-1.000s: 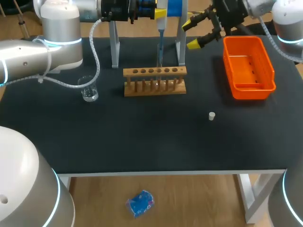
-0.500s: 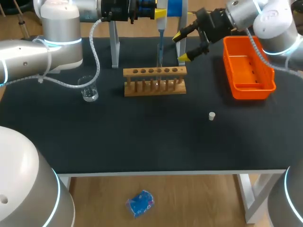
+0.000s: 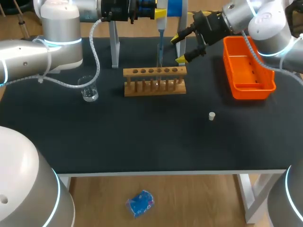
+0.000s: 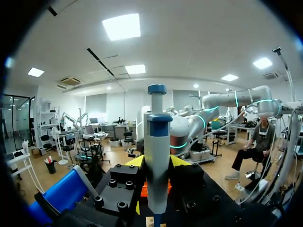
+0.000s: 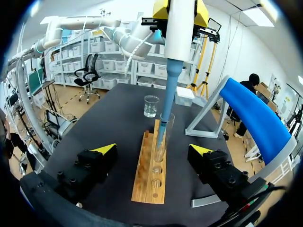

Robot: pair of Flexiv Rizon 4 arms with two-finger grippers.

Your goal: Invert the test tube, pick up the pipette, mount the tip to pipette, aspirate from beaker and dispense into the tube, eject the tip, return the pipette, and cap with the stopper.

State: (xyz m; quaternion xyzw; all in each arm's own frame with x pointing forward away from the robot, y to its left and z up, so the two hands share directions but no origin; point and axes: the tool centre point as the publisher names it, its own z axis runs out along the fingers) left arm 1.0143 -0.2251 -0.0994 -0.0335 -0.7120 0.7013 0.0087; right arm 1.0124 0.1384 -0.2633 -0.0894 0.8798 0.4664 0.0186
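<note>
My left gripper is shut on the white and blue pipette and holds it upright over the wooden rack. In the left wrist view the pipette stands between the yellow tips of the left gripper. The right wrist view shows the pipette with its tip inside a clear test tube standing in the rack. My right gripper hangs open just right of the pipette, above the rack's right end; its fingers are above and behind the rack without touching it. A glass beaker stands left of the rack. The small white stopper lies on the mat, front right.
An orange bin sits at the right rear of the black table. The pipette stand, blue-topped with grey legs, is behind the rack; its blue part is beside my left gripper. Bare black mat fills the front.
My right gripper has moved left from beside the orange bin to close by the pipette and the rack's right end. The left arm and the pipette have stayed still.
</note>
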